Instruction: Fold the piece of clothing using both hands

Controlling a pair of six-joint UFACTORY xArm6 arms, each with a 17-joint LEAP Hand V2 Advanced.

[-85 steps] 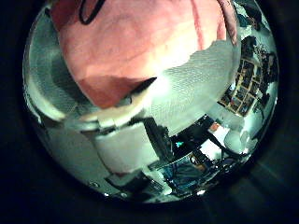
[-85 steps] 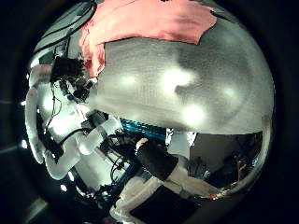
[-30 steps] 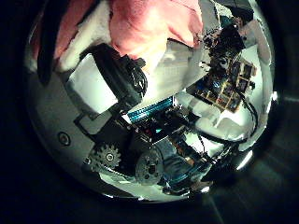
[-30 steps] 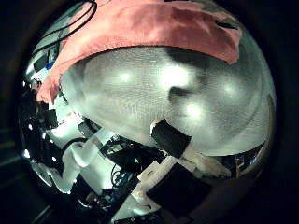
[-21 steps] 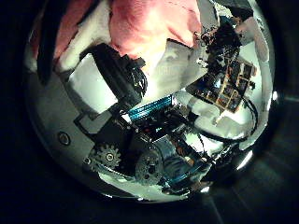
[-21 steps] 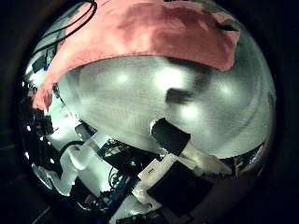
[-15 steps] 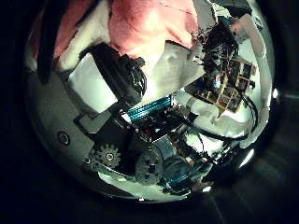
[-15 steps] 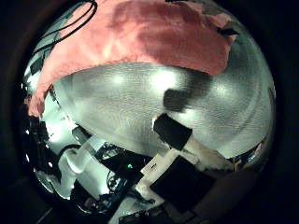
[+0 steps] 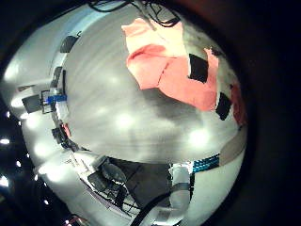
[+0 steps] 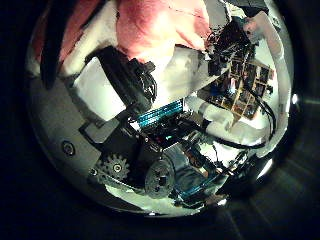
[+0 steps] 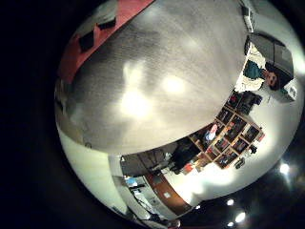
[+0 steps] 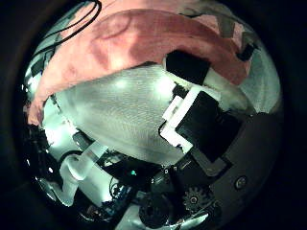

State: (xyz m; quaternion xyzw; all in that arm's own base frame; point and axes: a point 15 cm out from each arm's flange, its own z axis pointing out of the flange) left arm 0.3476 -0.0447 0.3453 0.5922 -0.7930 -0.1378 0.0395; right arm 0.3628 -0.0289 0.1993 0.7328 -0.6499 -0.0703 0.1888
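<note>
The pink garment (image 9: 174,66) lies rumpled on the grey table (image 9: 103,94), and dark fingertips (image 9: 198,68) rest on its cloth. In the left thumb side view the left hand (image 10: 120,90) has its fingers curled across the picture, with the garment (image 10: 160,25) bunched close behind them. In the right thumb side view the garment (image 12: 134,43) spreads wide and near. The right hand (image 12: 201,115) has its fingers bent inward, one dark fingertip (image 12: 187,65) at the cloth's edge. The right little finger side view shows only a strip of garment (image 11: 95,38) beside bare table (image 11: 162,76).
The grey table top (image 12: 115,105) runs out around the cloth to a pale rim (image 9: 42,113). Shelving and room clutter (image 11: 229,124) stand beyond the table's edge. Electronics and boards (image 10: 240,80) show past the left hand.
The right hand's fingers have curled in from the view's edge up to the cloth's edge. The left hand, open over the cloth 2.8 s ago, has held its curled fingers since.
</note>
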